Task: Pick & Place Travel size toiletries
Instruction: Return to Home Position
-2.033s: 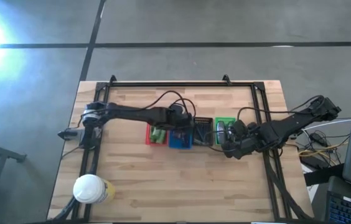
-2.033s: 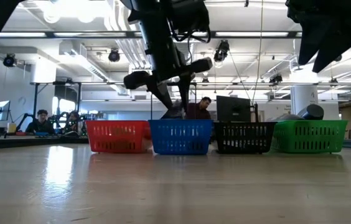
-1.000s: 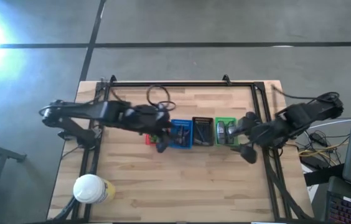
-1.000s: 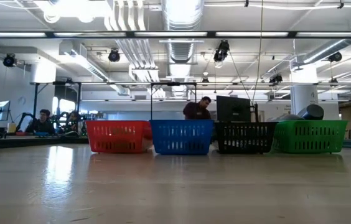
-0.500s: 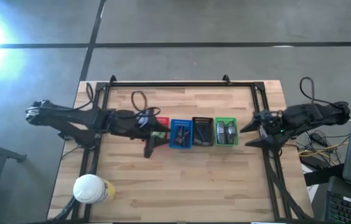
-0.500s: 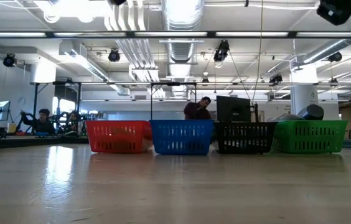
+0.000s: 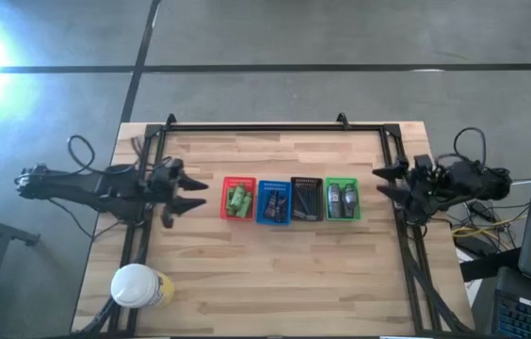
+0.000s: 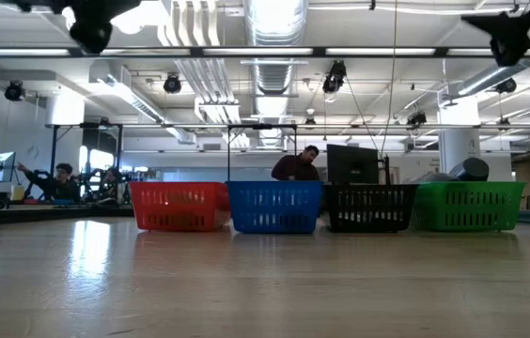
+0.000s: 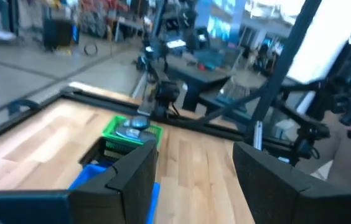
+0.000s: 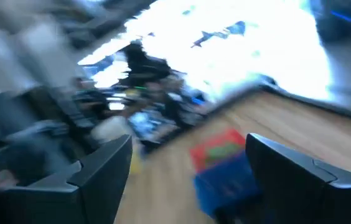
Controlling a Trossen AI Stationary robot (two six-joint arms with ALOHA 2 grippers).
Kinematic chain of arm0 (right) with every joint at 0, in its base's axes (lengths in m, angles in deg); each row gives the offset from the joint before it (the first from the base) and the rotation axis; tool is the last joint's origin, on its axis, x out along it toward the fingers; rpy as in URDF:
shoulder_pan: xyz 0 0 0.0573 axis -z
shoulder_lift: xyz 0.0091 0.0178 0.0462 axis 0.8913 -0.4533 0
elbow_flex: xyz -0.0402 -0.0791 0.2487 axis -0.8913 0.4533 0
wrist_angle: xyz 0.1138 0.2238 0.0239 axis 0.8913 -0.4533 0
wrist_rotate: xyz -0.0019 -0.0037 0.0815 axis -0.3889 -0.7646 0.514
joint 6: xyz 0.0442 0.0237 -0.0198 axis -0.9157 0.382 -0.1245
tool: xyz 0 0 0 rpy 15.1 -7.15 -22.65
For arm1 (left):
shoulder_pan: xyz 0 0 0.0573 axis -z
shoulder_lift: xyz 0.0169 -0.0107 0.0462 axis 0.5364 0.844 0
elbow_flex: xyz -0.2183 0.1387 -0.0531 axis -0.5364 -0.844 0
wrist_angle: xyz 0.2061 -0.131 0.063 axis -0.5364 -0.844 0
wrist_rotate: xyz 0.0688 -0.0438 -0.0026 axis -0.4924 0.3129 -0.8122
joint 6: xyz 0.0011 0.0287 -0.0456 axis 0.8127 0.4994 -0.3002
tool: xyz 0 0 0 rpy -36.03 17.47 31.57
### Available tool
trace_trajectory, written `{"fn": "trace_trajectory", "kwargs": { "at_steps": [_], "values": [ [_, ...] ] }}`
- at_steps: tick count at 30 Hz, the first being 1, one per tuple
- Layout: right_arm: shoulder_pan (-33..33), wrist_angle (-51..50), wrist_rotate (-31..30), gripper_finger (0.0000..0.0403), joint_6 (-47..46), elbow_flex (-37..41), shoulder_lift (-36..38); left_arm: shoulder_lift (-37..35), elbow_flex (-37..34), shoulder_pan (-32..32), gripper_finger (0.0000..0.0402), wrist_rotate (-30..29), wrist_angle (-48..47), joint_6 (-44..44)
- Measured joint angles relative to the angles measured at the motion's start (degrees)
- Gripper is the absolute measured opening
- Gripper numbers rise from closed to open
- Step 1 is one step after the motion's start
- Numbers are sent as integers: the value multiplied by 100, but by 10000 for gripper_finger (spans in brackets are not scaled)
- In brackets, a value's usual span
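Note:
Four small baskets stand in a row at mid table: red basket [image 7: 238, 199] with bright green bottles, blue basket [image 7: 272, 201], black basket [image 7: 305, 199] with dark pieces, green basket [image 7: 341, 199] with grey-silver oblong pieces. My left gripper [image 7: 188, 196] hangs open above the table's left side, left of the red basket, empty. My right gripper [image 7: 385, 182] is open and empty too, over the right rail, right of the green basket. In the left wrist view the open fingers [image 9: 132, 174] frame bare table and the rail.
A large round white-lidded yellow container [image 7: 137, 285] stands at the table's near left corner. Black rails [image 7: 265, 126] frame the table's far, left and right sides. Cables and a dark case lie beyond the right edge. People sit in the room behind the table.
Both arms have drawn back from the baskets, the left toward the table's left edge, the right toward its right edge, and both have risen to the top of the low view. The baskets have stayed in place.

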Motion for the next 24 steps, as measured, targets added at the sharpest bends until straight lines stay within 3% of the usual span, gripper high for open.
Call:
{"fn": "trace_trajectory", "kwargs": {
  "at_steps": [2, 6, 11, 14, 17, 24],
  "values": [
    [0, 730, 621, 302, 545, 351, 258, -573, -368, -22, 218, -36, -2, 56],
    [0, 2405, 1531, 294, 789, 1067, 212, -1662, -1074, -22, 218, -189, -14, 37],
    [2, 4319, 1599, 284, 1189, 2128, 47, -2829, -1603, -24, 218, -849, -21, 46],
    [4, 5152, 1560, 279, 1580, 2706, 103, -2907, -1687, -30, 218, -1481, -57, 166],
    [43, 4957, 1394, 273, 1620, 2741, 182, -2734, -1604, -47, 218, -1799, 2, 78],
    [553, 4567, 1265, 256, 1619, 2757, 263, -2846, -1623, -57, 218, -1815, -423, -81]
  ]
}}
